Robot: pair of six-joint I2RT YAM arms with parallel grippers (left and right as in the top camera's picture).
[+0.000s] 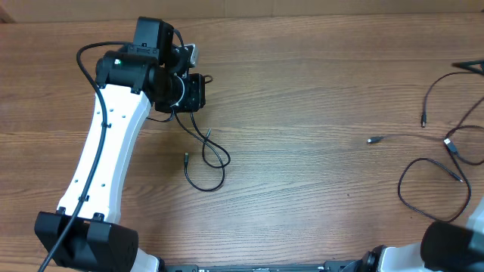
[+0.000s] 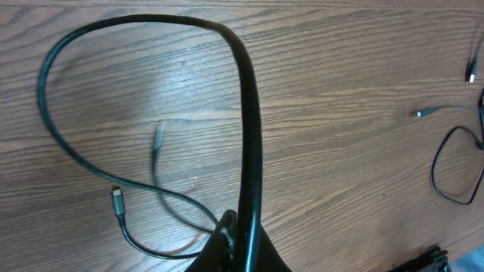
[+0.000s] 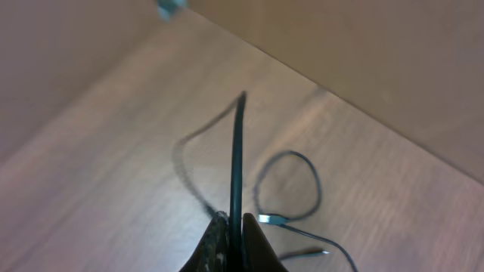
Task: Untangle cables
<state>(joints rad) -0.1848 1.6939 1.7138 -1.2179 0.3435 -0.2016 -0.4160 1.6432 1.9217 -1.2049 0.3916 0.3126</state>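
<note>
Our left hand (image 2: 240, 234) is clamped on a thin black flexible cable (image 2: 249, 113). It runs out from between the fingers, sweeps round in a wide loop ahead of the hand and comes back to lie on the brown wood-grain worktop (image 2: 340, 60). Its small silver plug (image 2: 116, 195) rests to the left of the fingers. Our right hand (image 3: 234, 230) is pinched together on a second thin black cord (image 3: 238, 151), which runs straight away from the fingertips. Just to the right of that hand a loose black loop (image 3: 291, 177) lies flat on the worktop.
</note>
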